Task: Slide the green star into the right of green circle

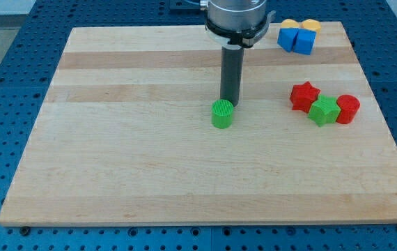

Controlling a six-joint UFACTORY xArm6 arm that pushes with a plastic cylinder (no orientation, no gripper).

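My tip (pixel 230 104) touches the tabletop (pixel 136 167) just behind the green circle (pixel 222 114); I have no claw, so nothing is grasped. The green star (pixel 324 110) sits well right, wedged between a red star (pixel 304 95) and red cylinder (pixel 348 109). It looks light, stiff and easily spun, so I'd push its right side squarely.

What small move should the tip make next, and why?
Probably travel toward the view's right, around the far side of the green star. My tip sits just behind the green circle, while the star is wedged between the red star and red cylinder.
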